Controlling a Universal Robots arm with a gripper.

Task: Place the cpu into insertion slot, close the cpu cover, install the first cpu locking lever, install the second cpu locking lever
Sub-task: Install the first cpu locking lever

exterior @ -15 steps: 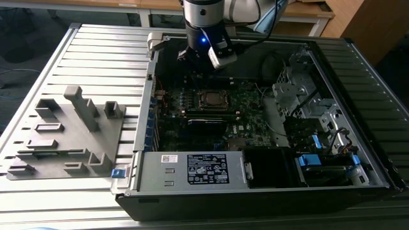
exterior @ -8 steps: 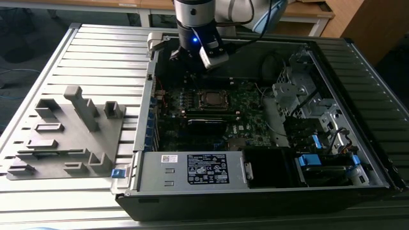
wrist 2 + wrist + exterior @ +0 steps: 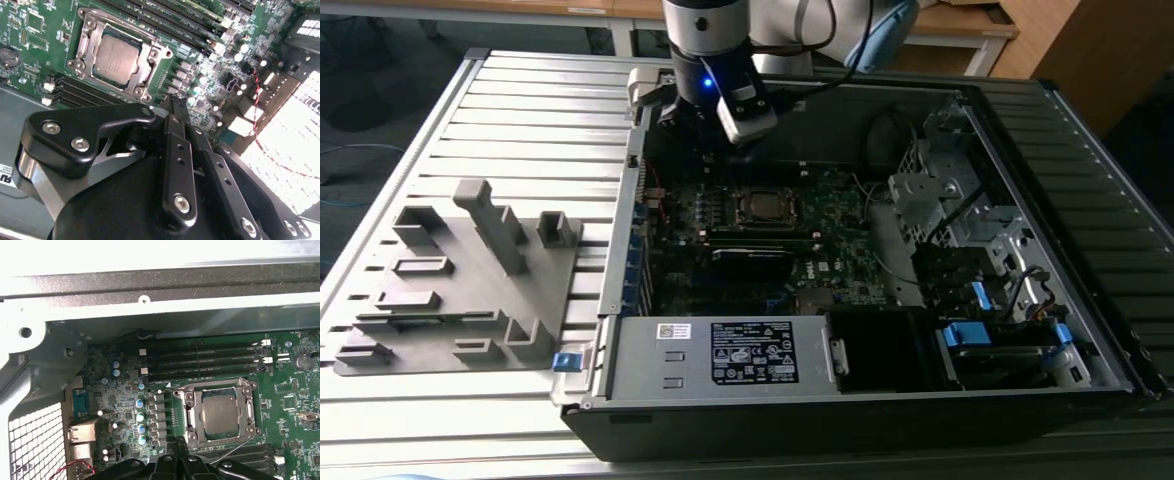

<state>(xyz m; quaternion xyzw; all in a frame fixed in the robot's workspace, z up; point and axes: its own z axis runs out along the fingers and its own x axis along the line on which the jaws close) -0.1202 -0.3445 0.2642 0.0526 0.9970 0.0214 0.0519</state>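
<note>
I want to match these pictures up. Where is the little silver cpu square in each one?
Exterior view: the cpu is a small square just above the picture's middle, on the motherboard.
Second wrist view: the cpu lies just beyond the gripper tips.
First wrist view: the cpu lies beside the long black slots.
Shared landmark: the cpu cover, the silver frame around it.

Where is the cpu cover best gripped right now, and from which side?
Probably its outer rim, from straight above. The cpu cover lies flat around the cpu, whose metal top fills the window, leaving no room for a finger inside; only the thin frame's outside edge offers purchase. The shut gripper hangs near one corner, so that corner is closest.
</note>
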